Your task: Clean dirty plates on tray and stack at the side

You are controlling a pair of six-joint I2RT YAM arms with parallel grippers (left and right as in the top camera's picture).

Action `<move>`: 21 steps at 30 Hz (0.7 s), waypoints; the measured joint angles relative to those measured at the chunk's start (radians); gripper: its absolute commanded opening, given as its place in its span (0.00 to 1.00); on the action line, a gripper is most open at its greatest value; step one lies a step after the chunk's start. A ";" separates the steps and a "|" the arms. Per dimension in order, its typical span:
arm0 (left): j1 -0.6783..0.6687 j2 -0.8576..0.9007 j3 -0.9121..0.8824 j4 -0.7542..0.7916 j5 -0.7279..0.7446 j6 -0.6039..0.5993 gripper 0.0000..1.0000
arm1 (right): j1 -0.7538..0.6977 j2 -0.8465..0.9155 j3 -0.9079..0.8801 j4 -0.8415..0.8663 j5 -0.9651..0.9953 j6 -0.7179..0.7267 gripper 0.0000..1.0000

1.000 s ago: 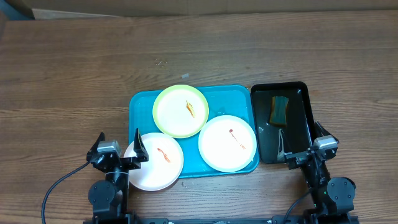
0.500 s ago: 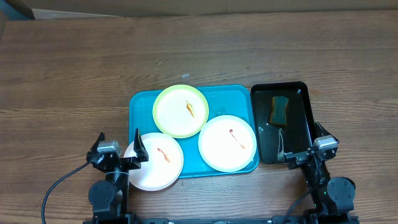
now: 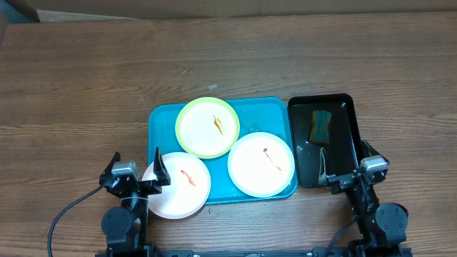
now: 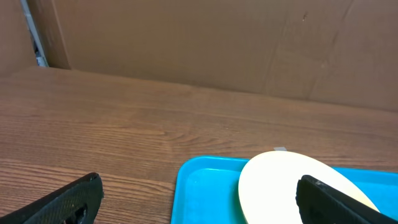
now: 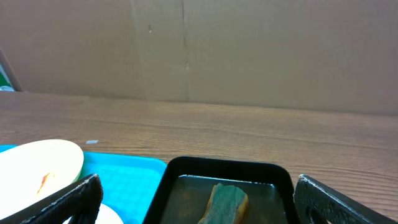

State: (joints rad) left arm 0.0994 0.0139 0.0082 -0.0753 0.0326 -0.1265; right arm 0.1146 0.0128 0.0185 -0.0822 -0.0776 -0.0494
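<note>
Two black robot arms sit folded low, side by side and well apart, seen from above. The left arm (image 3: 123,223) is tucked over its round base. The left claw (image 3: 136,165) points forward, away from the base, its two fingers (image 3: 158,165) spread as wide as they go, with nothing gripped. The right arm (image 3: 380,218) is folded the same way. The right claw (image 3: 345,163) also points forward, fully spread and holding nothing. In each wrist view only the dark fingertips show, one at the lower left corner and one at the lower right, level with each other.
</note>
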 measured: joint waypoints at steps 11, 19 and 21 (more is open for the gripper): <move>0.000 -0.001 0.003 0.095 0.011 -0.042 1.00 | 0.000 0.000 0.000 0.000 0.000 0.000 1.00; 0.000 0.117 0.278 -0.157 0.107 -0.093 1.00 | -0.001 0.000 0.000 0.000 0.000 0.000 1.00; 0.000 0.215 0.418 -0.244 0.122 -0.096 1.00 | -0.001 0.000 0.000 0.000 0.000 0.000 1.00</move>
State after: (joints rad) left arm 0.0994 0.2291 0.4267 -0.3191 0.1543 -0.2222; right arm 0.1135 0.0128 0.0185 -0.0826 -0.0776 -0.0498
